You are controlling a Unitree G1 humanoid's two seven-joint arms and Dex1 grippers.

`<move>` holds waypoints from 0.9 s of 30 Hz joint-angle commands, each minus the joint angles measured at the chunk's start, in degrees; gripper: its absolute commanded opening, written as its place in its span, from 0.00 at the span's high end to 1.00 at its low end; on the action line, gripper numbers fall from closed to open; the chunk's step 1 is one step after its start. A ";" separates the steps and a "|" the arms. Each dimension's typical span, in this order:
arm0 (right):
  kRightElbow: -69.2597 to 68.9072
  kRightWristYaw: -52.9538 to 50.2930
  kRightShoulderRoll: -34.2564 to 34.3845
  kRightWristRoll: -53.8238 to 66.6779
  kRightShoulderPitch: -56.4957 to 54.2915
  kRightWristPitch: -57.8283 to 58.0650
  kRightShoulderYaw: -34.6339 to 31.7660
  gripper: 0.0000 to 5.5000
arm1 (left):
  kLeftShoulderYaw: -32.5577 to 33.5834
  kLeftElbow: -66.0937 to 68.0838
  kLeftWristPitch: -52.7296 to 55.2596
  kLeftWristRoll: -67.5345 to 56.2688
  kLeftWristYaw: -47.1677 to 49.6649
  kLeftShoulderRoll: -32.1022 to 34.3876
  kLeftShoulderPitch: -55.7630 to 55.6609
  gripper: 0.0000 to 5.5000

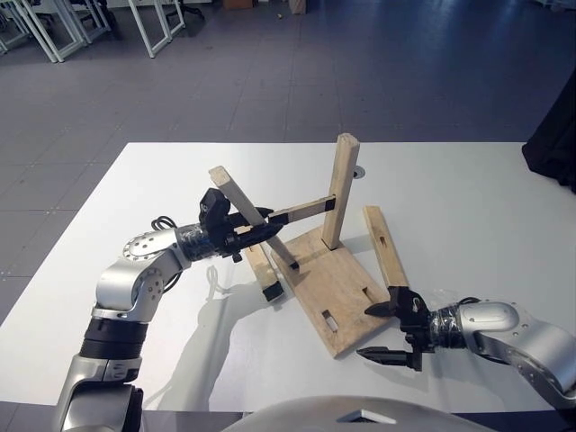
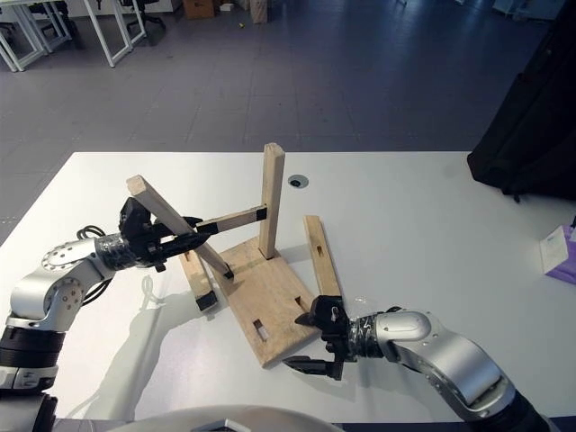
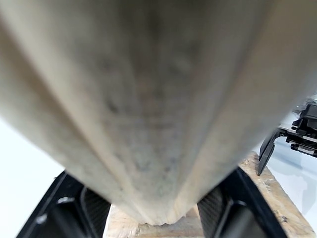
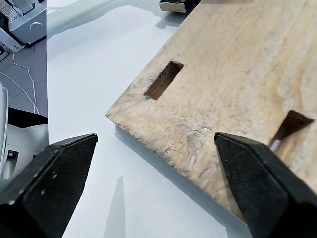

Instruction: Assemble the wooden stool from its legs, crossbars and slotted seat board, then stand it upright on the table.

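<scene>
Near edge of white table (image 1: 468,180): right tool (image 1: 364,331), fingers apart, one on each side of the seat board's (image 1: 333,279) near corner, not gripping. The board lies on the table, slots up. One leg (image 1: 340,189) stands upright on its far end; a crossbar (image 1: 301,211) runs from it to a tilted leg (image 1: 236,193), which the left tool (image 1: 259,230) is clamped on. A loose leg (image 1: 385,243) lies just beside the board. Beyond: grey floor (image 1: 270,72), white desk frames (image 1: 54,27).
</scene>
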 commanded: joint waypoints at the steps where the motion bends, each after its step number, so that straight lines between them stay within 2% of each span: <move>1: 0.08 0.18 0.55 -0.90 -0.48 -0.28 0.50 0.21 | -4.73 3.90 5.67 7.63 1.85 3.72 1.69 0.63; 13: 0.61 0.98 1.15 -2.14 -0.88 -0.31 0.61 0.21 | -5.77 10.64 9.38 7.83 3.08 3.09 -2.10 0.63; 17: 0.70 0.86 1.71 -1.86 -1.04 0.04 0.26 0.21 | -15.31 8.97 4.32 17.80 0.88 8.21 -1.44 0.63; 19: 0.97 -0.84 3.64 -0.25 -1.74 1.52 -1.54 0.21 | -17.33 9.82 3.22 19.53 2.72 8.07 -0.80 0.63; 20: 1.64 -2.94 6.24 2.08 -2.99 3.33 -3.89 0.21 | -17.35 10.74 2.34 19.75 4.27 7.50 -0.13 0.63; 24: 2.51 -16.38 20.19 18.17 -11.28 9.46 -16.50 0.36 | -18.02 12.23 0.20 19.43 6.23 7.23 1.42 0.63; 27: 3.66 -31.57 33.07 29.22 -19.45 8.93 -19.08 0.46 | -18.76 12.66 -0.49 19.36 6.89 6.88 1.57 0.63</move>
